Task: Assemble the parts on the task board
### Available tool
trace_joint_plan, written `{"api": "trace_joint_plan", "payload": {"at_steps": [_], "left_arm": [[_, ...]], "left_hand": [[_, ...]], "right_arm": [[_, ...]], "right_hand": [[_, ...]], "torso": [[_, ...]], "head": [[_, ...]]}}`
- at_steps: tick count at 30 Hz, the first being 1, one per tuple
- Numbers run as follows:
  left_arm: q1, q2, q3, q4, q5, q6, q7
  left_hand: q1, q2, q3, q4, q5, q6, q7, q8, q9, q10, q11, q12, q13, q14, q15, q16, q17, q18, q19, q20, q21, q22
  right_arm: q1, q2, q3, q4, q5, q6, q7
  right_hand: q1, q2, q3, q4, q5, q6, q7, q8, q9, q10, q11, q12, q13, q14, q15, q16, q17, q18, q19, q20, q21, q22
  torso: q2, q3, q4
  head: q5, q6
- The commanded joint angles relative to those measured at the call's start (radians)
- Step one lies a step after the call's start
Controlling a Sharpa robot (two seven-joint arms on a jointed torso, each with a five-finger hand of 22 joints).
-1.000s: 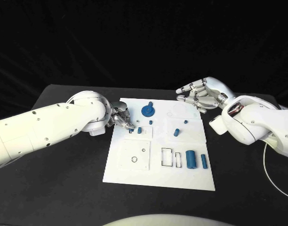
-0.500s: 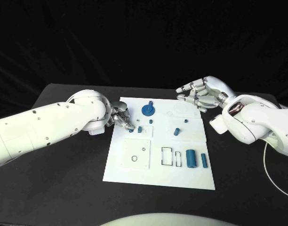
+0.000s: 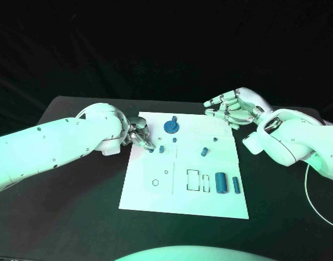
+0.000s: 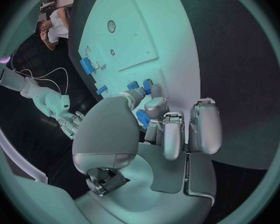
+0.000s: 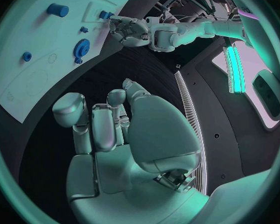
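Observation:
The white task board (image 3: 155, 193) lies in the middle of the table. My left hand (image 3: 141, 136) sits low at the board's left edge. In the left wrist view it pinches a small blue part (image 4: 142, 118) between thumb and a finger, just inside the board's edge. Close by on the board stand a blue peg (image 3: 161, 149) and, farther back, the blue gear (image 3: 171, 128). My right hand (image 3: 233, 109) hovers above the board's far right corner with its fingers apart and nothing in them. The right wrist view shows the gear (image 5: 82, 47) and my left hand (image 5: 130, 31).
More blue pegs (image 3: 204, 151) stand mid-board, and a thick blue cylinder (image 3: 221, 183) with a slimmer one (image 3: 235, 185) lies near the right edge, beside empty rectangular slots (image 3: 192, 180). A white cable (image 3: 312, 187) runs over the black table on the right.

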Motion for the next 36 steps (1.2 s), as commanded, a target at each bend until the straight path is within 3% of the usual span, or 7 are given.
{"api": "trace_joint_plan", "payload": {"at_steps": [1,14,28,32,36], "left_arm": [[-0.004,-0.002,-0.002,0.002,-0.022,-0.016,-0.008],[-0.005,-0.007,-0.002,0.013,-0.035,-0.031,-0.007],[-0.006,-0.006,-0.002,0.023,-0.011,0.045,-0.007],[-0.006,-0.005,-0.002,0.023,0.004,0.055,-0.014],[-0.006,-0.004,-0.002,0.020,0.015,0.051,-0.025]], "left_hand": [[0.011,-0.001,0.159,-0.152,0.007,0.007,0.001,0.004,0.000,0.003,0.001,0.003,-0.001,0.103,-0.002,0.002,0.263,-0.001,0.006,-0.001,0.005,0.057],[0.009,-0.006,0.167,-0.157,0.014,0.012,0.001,0.003,-0.001,0.006,0.001,0.002,-0.002,0.103,-0.003,0.002,0.263,-0.003,0.011,-0.001,0.011,0.065],[0.001,-0.012,0.172,-0.158,0.020,0.018,0.000,0.002,-0.003,0.016,0.000,0.011,0.010,0.103,-0.003,0.002,0.263,-0.003,0.009,-0.002,0.008,0.062],[-0.024,-0.020,0.175,-0.153,0.073,0.030,-0.005,0.001,-0.005,0.027,-0.003,0.016,0.019,0.103,-0.005,0.002,0.263,-0.003,0.011,-0.003,0.010,0.065],[-0.035,-0.021,0.174,-0.149,0.085,0.034,-0.007,0.002,-0.005,0.032,-0.005,0.018,0.022,0.103,-0.006,0.002,0.263,-0.003,0.012,-0.004,0.010,0.067]], "right_arm": [[-0.001,0.000,0.000,0.001,-0.006,0.012,0.006],[-0.001,0.000,0.000,0.001,-0.005,0.014,0.006],[-0.001,-0.001,0.000,0.001,-0.005,0.017,0.006],[-0.001,-0.001,0.000,0.001,-0.005,0.018,0.005],[-0.001,-0.002,0.000,0.002,-0.004,0.018,0.005]], "right_hand": [[-0.009,0.002,0.003,0.004,0.005,-0.005,0.003,0.006,-0.001,-0.003,-0.001,-0.001,0.000,0.031,0.002,-0.005,-0.001,0.019,-0.008,0.000,-0.004,-0.001],[-0.009,0.002,0.003,0.004,0.005,-0.005,0.003,0.006,-0.001,-0.003,-0.001,-0.001,0.000,0.031,0.002,-0.005,-0.001,0.019,-0.008,0.000,-0.004,-0.001],[-0.009,0.002,0.003,0.004,0.005,-0.005,0.003,0.006,-0.001,-0.003,-0.001,-0.001,0.000,0.031,0.002,-0.005,-0.001,0.019,-0.008,0.000,-0.004,-0.001],[-0.009,0.002,0.003,0.004,0.005,-0.005,0.003,0.006,-0.001,-0.003,-0.001,-0.001,0.000,0.031,0.002,-0.005,-0.001,0.019,-0.008,0.000,-0.004,-0.001],[-0.009,0.002,0.003,0.004,0.005,-0.005,0.003,0.006,-0.001,-0.003,-0.001,-0.001,0.000,0.031,0.002,-0.005,-0.001,0.019,-0.008,0.000,-0.004,-0.001]], "torso": [[0.000,-0.0005,-0.0002],[0.000,-0.0003,-0.0003],[0.000,0.0007,-0.0008],[0.000,0.0007,-0.0008],[-0.001,0.0009,-0.0007]], "head": [[0.000,-0.001],[0.001,-0.004],[0.000,-0.008],[-0.001,-0.008],[-0.001,-0.008]]}}
